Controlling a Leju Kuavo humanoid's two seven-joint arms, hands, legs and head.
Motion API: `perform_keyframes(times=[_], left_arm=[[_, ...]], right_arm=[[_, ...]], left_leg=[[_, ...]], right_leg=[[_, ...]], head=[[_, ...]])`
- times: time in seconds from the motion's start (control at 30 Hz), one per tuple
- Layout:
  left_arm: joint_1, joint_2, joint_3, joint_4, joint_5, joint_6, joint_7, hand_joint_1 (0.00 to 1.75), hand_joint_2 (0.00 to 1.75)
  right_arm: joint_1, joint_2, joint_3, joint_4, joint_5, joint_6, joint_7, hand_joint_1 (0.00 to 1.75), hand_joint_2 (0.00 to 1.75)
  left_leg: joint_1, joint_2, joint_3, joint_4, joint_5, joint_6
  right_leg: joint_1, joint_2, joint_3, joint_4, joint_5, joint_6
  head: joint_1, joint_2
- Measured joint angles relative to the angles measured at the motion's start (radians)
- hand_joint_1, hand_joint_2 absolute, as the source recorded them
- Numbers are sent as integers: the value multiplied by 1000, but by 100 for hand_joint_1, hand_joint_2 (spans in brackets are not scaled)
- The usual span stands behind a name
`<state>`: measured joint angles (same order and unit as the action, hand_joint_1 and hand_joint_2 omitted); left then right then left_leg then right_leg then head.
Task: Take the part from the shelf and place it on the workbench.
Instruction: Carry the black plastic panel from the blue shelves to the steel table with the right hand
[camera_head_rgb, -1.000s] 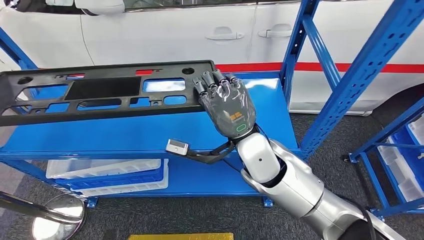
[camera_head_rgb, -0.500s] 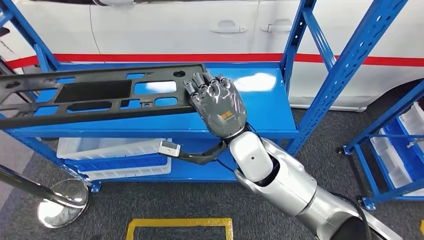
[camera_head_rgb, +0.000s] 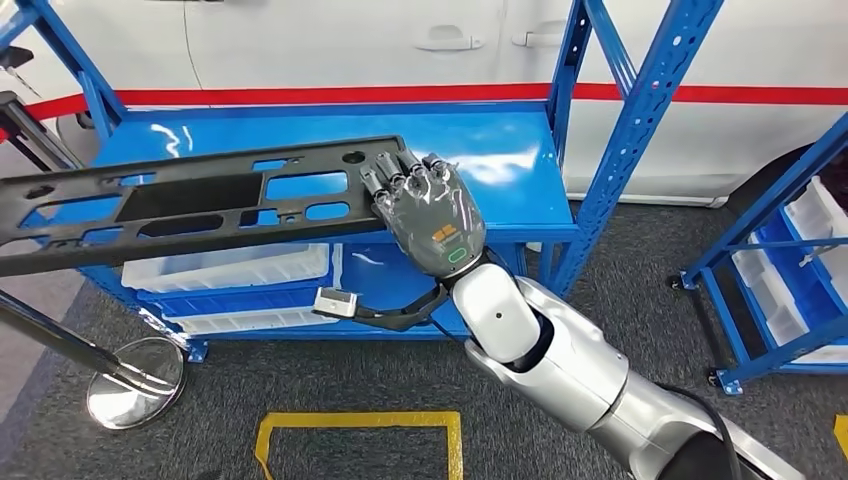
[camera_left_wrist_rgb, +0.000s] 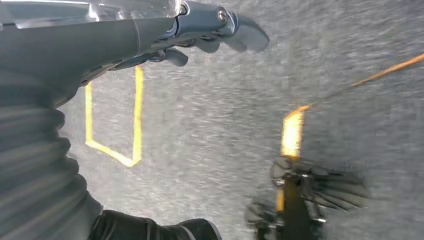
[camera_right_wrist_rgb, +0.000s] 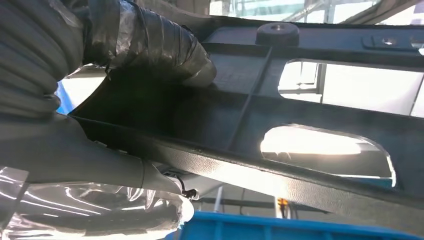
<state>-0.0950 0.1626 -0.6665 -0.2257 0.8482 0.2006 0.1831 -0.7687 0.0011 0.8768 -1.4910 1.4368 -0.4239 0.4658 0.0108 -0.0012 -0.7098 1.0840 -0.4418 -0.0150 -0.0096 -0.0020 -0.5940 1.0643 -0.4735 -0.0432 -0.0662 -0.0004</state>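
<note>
So the right hand (camera_head_rgb: 432, 215) has a grip on the right end of one long black plastic part (camera_head_rgb: 180, 200), fingers draped over the top edge and the thumb (camera_right_wrist_rgb: 150, 45) pressed against the ribbed underside, which you can see nicely in the right wrist view. The part is a flat panel with several cutouts, one big rectangular opening and a handful of smaller slots, and it hangs in the air, stretching off past the left edge of the head view, above the near edge of the blue shelf (camera_head_rgb: 500, 160) rather than lying on it. One white-and-grey clip-like piece (camera_head_rgb: 336, 301) sticks out on a dark bracket from the right wrist. Under the top shelf board there are two pale plastic bins (camera_head_rgb: 240, 270) stacked on the lower level. Far behind is one white car with a red stripe (camera_head_rgb: 400, 95). On the near left floor sits one round chrome post base (camera_head_rgb: 135, 370), and one yellow taped rectangle (camera_head_rgb: 355, 440) is marked on the grey carpet. A second blue rack (camera_head_rgb: 780, 270) stands on the right. The left hand (camera_left_wrist_rgb: 200, 30) hangs over the carpet with its fingers held open and nothing in it.
</note>
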Motion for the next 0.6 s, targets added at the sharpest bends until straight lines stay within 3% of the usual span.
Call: perform_keyframes(times=[0.07,0.1,0.13,0.17,0.23,0.27,0.3,0.37,0.4,0.47,0.5,0.53,0.6], left_arm=[[0,-1,-4,0,-1,-1,1,0,175],[0,-1,-6,0,-1,-1,1,0,175],[-1,-1,-7,0,-2,-1,1,0,175],[-1,-1,-8,0,-2,-1,1,0,175],[-1,-1,-13,0,-3,-1,0,0,175],[-3,-1,-15,0,-4,0,0,0,175],[-4,0,-16,0,-4,0,-1,0,175],[-7,1,-17,0,-4,0,-1,0,175],[-8,1,-18,0,-4,0,-1,0,175],[-8,0,-20,0,2,1,-2,0,175],[-9,-1,-21,0,6,2,-3,0,175],[-8,-2,-21,0,10,2,-4,0,175],[-8,-3,-21,0,16,3,-5,0,175]], right_arm=[[-1,6,1,7,-1,0,-3,175,175],[0,8,2,10,-1,0,-4,175,175],[0,9,2,13,-1,0,-5,175,175],[1,9,3,16,-2,0,-6,175,175],[2,10,5,21,-2,0,-6,175,175],[1,11,6,22,-3,0,-6,175,175],[1,12,6,22,-5,-1,-6,175,175],[1,13,6,22,-18,-2,-6,175,175],[1,14,7,23,-35,-4,-8,175,175],[1,16,7,25,-100,-9,-15,175,175],[1,18,7,27,-144,-12,-18,175,175],[0,18,7,28,-183,-15,-21,175,175],[-1,18,8,30,-230,-18,-24,175,175]], left_leg=[[2,0,-31,114,-98,-7],[2,0,-41,172,-128,-8],[2,0,-41,218,-140,-8],[2,0,-31,237,-129,-6],[0,0,37,183,-76,1],[-2,-1,89,124,-67,6],[-5,-1,146,51,-72,13],[-13,-2,217,-54,-102,21],[-17,-2,226,-76,-106,24],[-16,1,216,-86,-84,34],[-14,4,209,-91,-71,41],[-11,7,198,-94,-55,48],[-10,11,168,-91,-31,57]], right_leg=[[2,0,-29,0,23,-6],[3,0,-44,0,34,-7],[5,0,-60,0,47,-7],[6,0,-75,0,57,-7],[7,0,-99,1,77,-5],[7,0,-107,1,86,-3],[8,0,-114,1,95,1],[7,-2,-117,-2,111,10],[5,-3,-116,-6,121,16],[3,-2,-119,-13,130,27],[2,-1,-127,0,108,32],[2,0,-139,32,68,36],[0,1,-167,144,-36,42]], head=[[-4,0],[-4,0],[-4,0],[-4,0],[-4,0],[-4,0],[-4,0],[-3,0],[-5,0],[-7,0],[-6,0],[-3,0],[0,0]])
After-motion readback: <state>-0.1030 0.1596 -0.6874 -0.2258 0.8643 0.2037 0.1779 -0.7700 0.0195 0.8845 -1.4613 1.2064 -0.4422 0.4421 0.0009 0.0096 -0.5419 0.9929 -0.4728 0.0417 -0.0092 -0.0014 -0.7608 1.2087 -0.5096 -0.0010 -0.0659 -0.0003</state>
